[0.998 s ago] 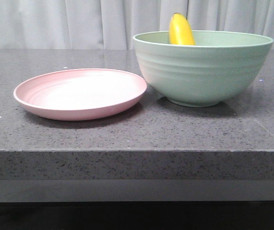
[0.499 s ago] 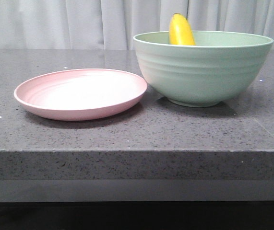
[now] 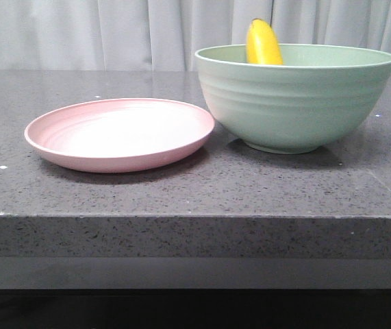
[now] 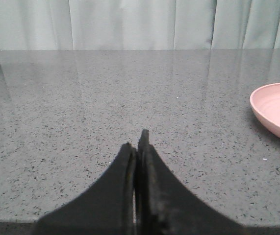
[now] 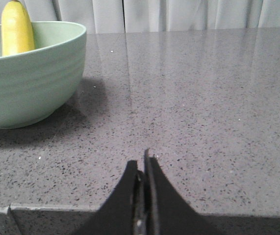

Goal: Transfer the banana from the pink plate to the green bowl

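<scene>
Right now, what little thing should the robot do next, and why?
Probably nothing more than staying parked. The banana already leans inside the green bowl, the pink plate holds nothing, and the left end effector and right end effector are shut, holding nothing, away from the dishes.

Front camera sits low at the table edge, level, facing the curtain, close to the pink plate (image 3: 120, 133) and green bowl (image 3: 294, 96). Both wrist cameras sit low over the near countertop, facing the curtain. Left wrist view shares the plate's rim; right wrist view shares the bowl.
</scene>
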`<state>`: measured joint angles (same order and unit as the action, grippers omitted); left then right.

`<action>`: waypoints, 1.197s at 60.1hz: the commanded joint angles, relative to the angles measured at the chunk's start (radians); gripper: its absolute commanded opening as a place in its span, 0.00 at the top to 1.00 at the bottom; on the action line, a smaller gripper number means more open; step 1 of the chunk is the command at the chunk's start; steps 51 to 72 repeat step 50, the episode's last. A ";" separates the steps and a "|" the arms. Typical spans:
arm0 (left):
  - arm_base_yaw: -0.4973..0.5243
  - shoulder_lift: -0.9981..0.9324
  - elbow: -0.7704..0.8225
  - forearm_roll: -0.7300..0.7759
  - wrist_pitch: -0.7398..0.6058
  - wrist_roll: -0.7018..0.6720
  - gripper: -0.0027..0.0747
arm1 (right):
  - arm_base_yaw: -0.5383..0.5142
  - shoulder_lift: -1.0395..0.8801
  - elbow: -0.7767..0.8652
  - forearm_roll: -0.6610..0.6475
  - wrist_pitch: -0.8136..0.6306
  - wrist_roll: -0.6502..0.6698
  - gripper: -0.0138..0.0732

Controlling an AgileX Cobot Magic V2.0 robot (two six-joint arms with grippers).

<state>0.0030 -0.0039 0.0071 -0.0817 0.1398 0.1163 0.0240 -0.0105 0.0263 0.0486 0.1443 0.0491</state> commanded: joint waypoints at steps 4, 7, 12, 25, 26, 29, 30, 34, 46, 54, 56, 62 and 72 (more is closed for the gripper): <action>0.003 -0.019 0.004 -0.010 -0.085 0.000 0.99 | -0.003 -0.023 0.001 0.004 -0.080 -0.003 0.94; 0.003 -0.019 0.004 -0.010 -0.085 0.000 0.99 | -0.003 -0.023 0.001 0.004 -0.080 -0.003 0.94; 0.003 -0.019 0.004 -0.010 -0.085 0.000 0.99 | -0.003 -0.023 0.001 0.004 -0.080 -0.003 0.94; 0.003 -0.019 0.004 -0.010 -0.085 0.000 0.99 | -0.003 -0.023 0.001 0.004 -0.080 -0.003 0.94; 0.003 -0.019 0.004 -0.010 -0.085 0.000 0.99 | -0.003 -0.023 0.001 0.004 -0.080 -0.003 0.94; 0.003 -0.019 0.004 -0.010 -0.085 0.000 0.99 | -0.003 -0.023 0.001 0.004 -0.080 -0.003 0.94; 0.003 -0.019 0.004 -0.010 -0.085 0.000 0.99 | -0.003 -0.023 0.001 0.004 -0.080 -0.003 0.94; 0.003 -0.019 0.004 -0.010 -0.085 0.000 0.99 | -0.003 -0.023 0.001 0.004 -0.080 -0.003 0.94; 0.003 -0.019 0.004 -0.010 -0.085 0.000 0.99 | -0.003 -0.023 0.001 0.004 -0.080 -0.003 0.94; 0.003 -0.019 0.004 -0.010 -0.085 0.000 0.99 | -0.003 -0.023 0.001 0.004 -0.080 -0.003 0.94; 0.003 -0.019 0.004 -0.010 -0.085 0.000 0.99 | -0.003 -0.023 0.001 0.004 -0.080 -0.003 0.94; 0.003 -0.019 0.004 -0.010 -0.085 0.000 0.99 | -0.003 -0.023 0.001 0.004 -0.080 -0.003 0.94; 0.003 -0.019 0.004 -0.010 -0.085 0.000 0.99 | -0.003 -0.023 0.001 0.004 -0.080 -0.003 0.94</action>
